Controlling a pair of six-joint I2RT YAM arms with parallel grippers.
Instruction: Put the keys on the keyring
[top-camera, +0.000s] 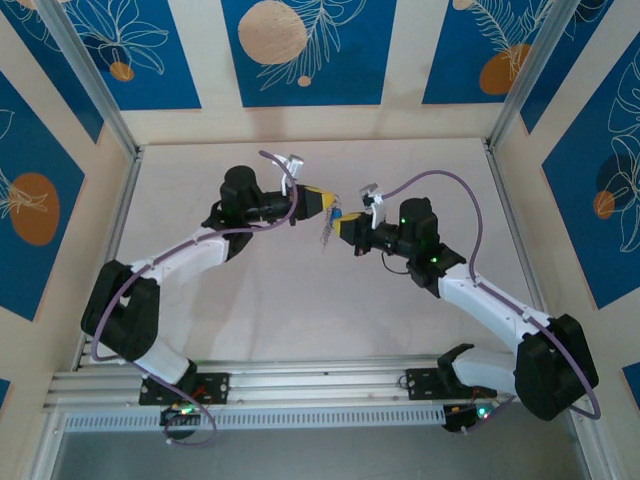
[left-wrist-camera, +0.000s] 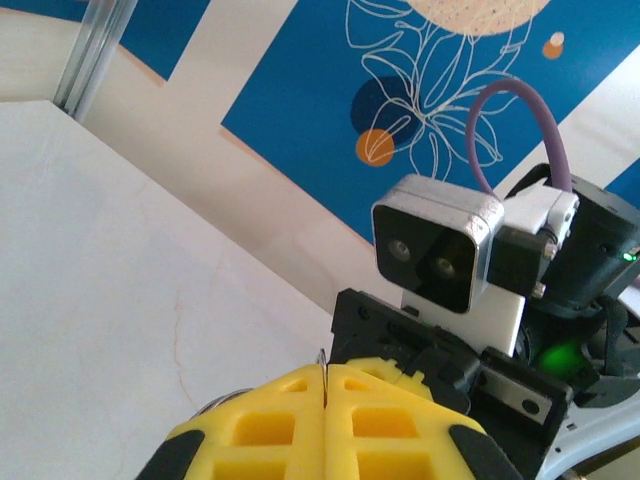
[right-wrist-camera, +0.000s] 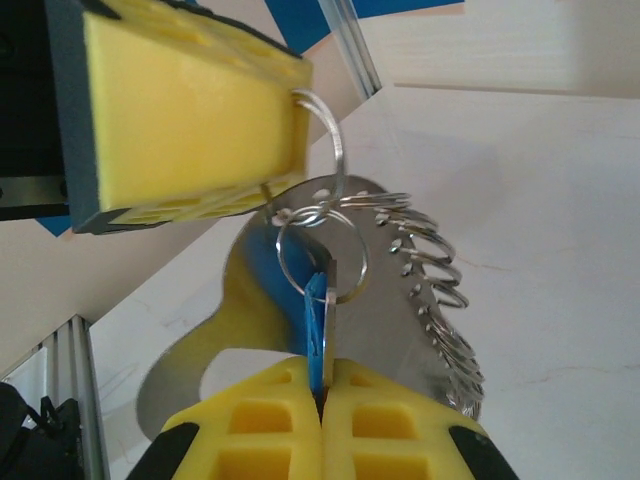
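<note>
Pinching the key (right-wrist-camera: 316, 325), right jaws face left jaws holding the keyring (right-wrist-camera: 385, 320).

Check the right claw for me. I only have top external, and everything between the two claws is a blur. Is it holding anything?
Observer: Yes. In the right wrist view the right claw is shut on the blue key, with blue plastic sticking up out of the grip.
Operator: And the left?
Observer: The left claw is shut too. A thin wire ring of the keyring comes out of its grip.
Operator: Key threaded?
Observer: Can't tell. A small split ring overlaps the top of the key, either touching it or very close.
</note>
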